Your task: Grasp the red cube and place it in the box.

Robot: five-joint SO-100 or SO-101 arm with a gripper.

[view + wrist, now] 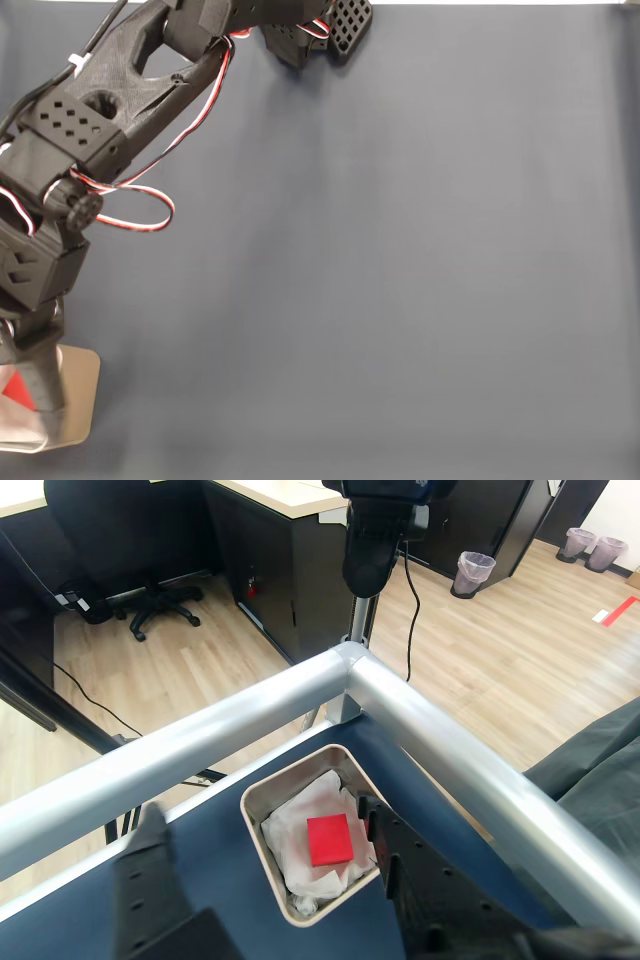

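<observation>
The red cube [330, 840] lies flat inside the box [290, 768], resting on crumpled white paper, with nothing holding it. The beige box sits in the table's corner. My gripper [260, 820] hovers just above it, open, one black finger [150, 845] left of the box and the other [385, 840] close by the cube's right side. In the fixed view the box [85, 400] is at the bottom left edge. My gripper [25, 375] hangs over it and covers much of it, and a patch of the red cube [14, 385] shows beside the finger.
Dark blue mat [380, 280] covers the table to the right of the arm. The arm's base parts [335, 30] stand at the top edge. Silver frame rails [430, 740] meet at the corner just beyond the box, and past them is the office floor.
</observation>
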